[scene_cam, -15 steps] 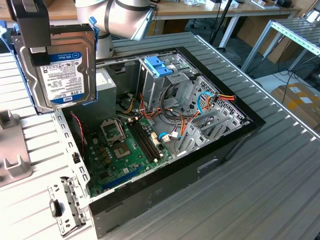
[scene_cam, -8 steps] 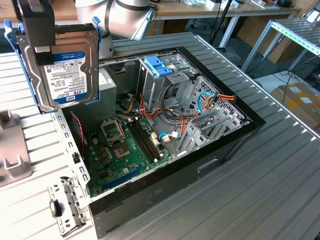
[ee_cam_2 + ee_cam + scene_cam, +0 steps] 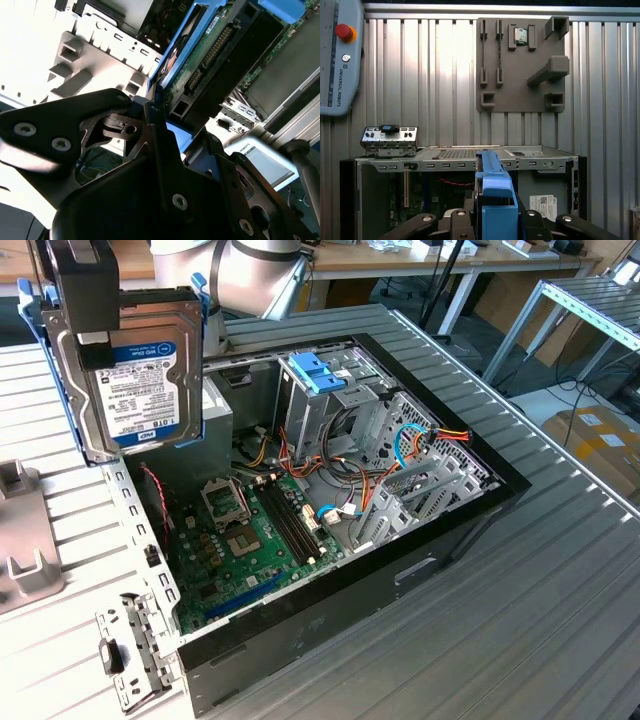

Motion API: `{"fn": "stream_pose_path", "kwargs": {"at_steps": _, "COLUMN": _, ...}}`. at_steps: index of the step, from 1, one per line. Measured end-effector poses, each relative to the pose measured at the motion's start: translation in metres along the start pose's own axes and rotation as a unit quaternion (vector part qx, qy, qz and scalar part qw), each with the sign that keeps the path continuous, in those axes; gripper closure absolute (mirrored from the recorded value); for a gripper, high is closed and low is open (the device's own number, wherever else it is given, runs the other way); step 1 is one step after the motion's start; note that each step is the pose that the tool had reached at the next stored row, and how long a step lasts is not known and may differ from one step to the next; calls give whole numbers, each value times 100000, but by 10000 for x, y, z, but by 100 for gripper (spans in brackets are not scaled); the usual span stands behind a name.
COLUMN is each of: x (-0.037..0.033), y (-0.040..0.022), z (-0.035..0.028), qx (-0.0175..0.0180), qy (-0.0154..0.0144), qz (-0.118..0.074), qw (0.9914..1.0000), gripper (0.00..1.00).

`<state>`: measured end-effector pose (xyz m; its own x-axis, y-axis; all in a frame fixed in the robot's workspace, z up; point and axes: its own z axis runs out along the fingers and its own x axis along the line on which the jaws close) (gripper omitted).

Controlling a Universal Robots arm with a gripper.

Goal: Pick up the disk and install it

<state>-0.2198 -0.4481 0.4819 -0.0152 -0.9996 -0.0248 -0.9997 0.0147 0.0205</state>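
The disk, a silver-grey hard drive with a white and blue label in a bright blue carrier, hangs upright in the air at the exterior view's upper left. It is above the left side of the open computer case. My gripper is shut on its top edge. In the second wrist view the disk shows its green circuit board between the black fingers. In the first wrist view the carrier's blue edge stands between the fingers, over the case.
Inside the case lie a green motherboard, cable bundles and a metal drive cage with a blue latch piece. A grey fixture plate and a pendant with a red button lie on the ribbed table. Another table stands at the exterior view's right.
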Motion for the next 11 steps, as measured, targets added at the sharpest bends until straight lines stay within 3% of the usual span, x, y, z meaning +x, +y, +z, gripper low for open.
{"fn": "stream_pose_path", "kwargs": {"at_steps": 11, "x": -1, "y": -83, "z": -2, "qx": -5, "qy": 0, "qz": -4, "qw": 100000, "gripper": 63}}
